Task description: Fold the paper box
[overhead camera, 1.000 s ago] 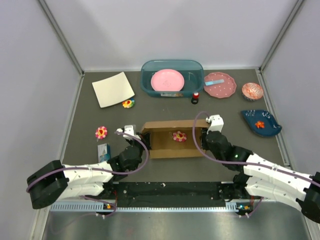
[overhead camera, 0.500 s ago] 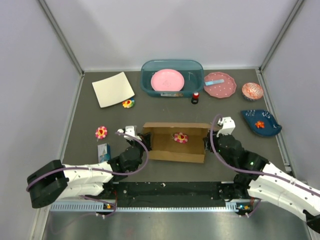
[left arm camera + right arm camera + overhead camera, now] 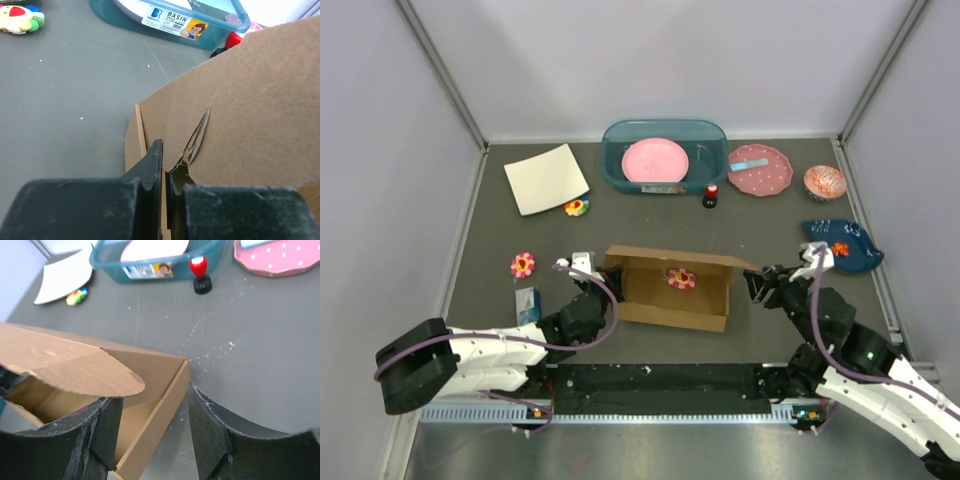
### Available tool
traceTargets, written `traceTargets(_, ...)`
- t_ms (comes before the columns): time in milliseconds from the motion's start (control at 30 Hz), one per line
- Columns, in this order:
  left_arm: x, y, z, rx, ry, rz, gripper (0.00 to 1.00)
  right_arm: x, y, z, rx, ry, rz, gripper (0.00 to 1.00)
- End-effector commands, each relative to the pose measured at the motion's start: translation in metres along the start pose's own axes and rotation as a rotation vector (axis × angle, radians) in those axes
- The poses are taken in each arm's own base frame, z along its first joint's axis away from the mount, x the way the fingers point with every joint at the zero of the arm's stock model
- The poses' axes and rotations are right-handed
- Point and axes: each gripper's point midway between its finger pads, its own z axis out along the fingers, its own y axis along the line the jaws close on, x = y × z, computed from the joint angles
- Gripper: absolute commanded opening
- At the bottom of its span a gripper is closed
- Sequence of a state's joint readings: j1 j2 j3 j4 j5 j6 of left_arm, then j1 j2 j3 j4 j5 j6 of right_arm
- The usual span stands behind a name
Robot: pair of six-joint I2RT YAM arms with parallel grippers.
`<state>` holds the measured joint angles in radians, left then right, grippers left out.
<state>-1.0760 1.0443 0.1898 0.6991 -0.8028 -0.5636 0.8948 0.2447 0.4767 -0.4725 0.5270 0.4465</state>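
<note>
The paper box (image 3: 670, 295) lies in the middle of the table, just ahead of the two arm bases. Its tray is open upward, a flower toy (image 3: 680, 277) lies inside, and the lid panel along the far side ends in a rounded flap (image 3: 95, 372) hanging over the right end.

It looks light and stiff in its panels, bending only along the scored lines. It would likely slide unless one end is pinned, and thin walls could crumple or tear near the ragged slit (image 3: 197, 137).

The left gripper (image 3: 165, 167) is pinched tight on the left end wall. The right gripper (image 3: 760, 284) is spread wide and carries nothing, just off the right corner. The free flap edge seems the best purchase.

Beyond stand a teal basin (image 3: 620, 175) and a cream sheet (image 3: 546, 178).
</note>
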Motion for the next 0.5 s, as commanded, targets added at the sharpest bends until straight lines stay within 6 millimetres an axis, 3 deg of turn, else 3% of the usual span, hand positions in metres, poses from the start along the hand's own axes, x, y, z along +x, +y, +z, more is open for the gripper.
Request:
traceTargets(0, 0.027, 0.009, -0.005, -0.005, 0.090, 0.085, 0.00, -0.056, 0.007, -0.025, -0.059, -0.171, 0.093, 0.54)
traceTargets(167, 0.033, 0.011, -0.006, -0.001, 0.107, 0.108, 0.00, -0.101, 0.016, -0.040, -0.099, -0.279, 0.132, 0.55)
traceTargets(300, 0.039, 0.017, -0.011, -0.007, 0.121, 0.115, 0.00, -0.108, 0.046, -0.026, -0.171, -0.229, 0.101, 0.55)
traceTargets(400, 0.044, 0.024, -0.016, -0.015, 0.134, 0.107, 0.00, -0.101, 0.068, -0.007, -0.214, -0.177, 0.070, 0.55)
traceTargets(467, 0.047, 0.029, -0.019, -0.023, 0.150, 0.115, 0.00, -0.085, 0.080, 0.010, -0.224, -0.108, 0.035, 0.55)
